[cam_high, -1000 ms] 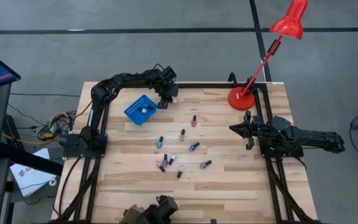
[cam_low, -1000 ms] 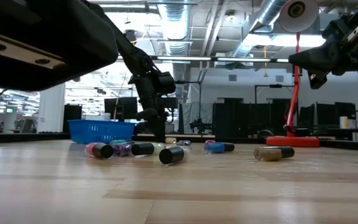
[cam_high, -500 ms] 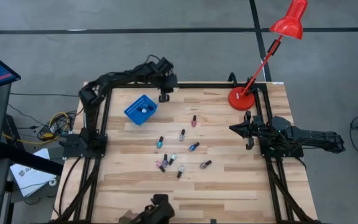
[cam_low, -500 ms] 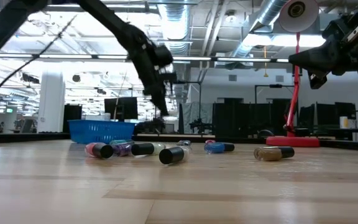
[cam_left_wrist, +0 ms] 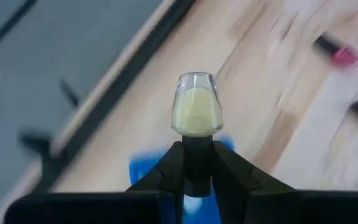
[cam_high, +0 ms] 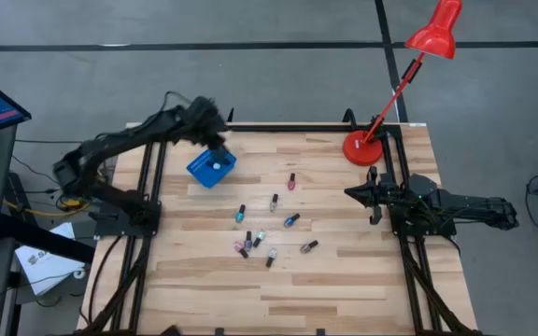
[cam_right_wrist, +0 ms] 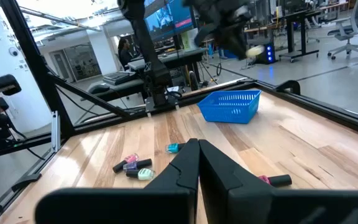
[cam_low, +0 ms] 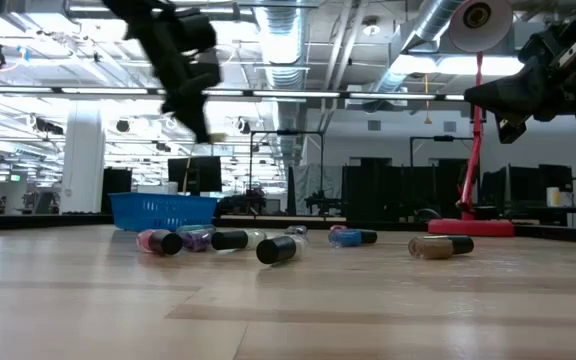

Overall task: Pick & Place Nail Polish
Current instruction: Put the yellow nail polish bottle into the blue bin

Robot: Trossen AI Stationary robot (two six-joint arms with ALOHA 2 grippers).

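My left gripper (cam_high: 217, 147) is up in the air over the blue plastic bin (cam_high: 198, 171), shut on a pale yellow nail polish bottle (cam_left_wrist: 196, 106). The bin stands at the table's far left and also shows in the low view (cam_low: 163, 210). A pale bottle (cam_high: 219, 164) lies inside it. Several nail polish bottles (cam_high: 260, 235) lie on their sides at the table's middle (cam_low: 276, 249). My right gripper (cam_high: 351, 193) hangs shut and empty above the table's right side (cam_right_wrist: 197, 149). My left gripper pinches the bottle's dark cap (cam_left_wrist: 197, 163) between its two fingers. The bottle lies in line with the fingers, and its glass body (cam_left_wrist: 196, 93) sticks out beyond the fingertips. It is lifted clear, above the bin.
A red desk lamp stands with its round base (cam_high: 362, 147) at the table's far right corner. Black frame rails run along the table's far edge and sides. Bare wood lies toward the near edge.
My left gripper has risen from near the table top just right of the bin. It has swung toward the table's left and now stands high above the bin.
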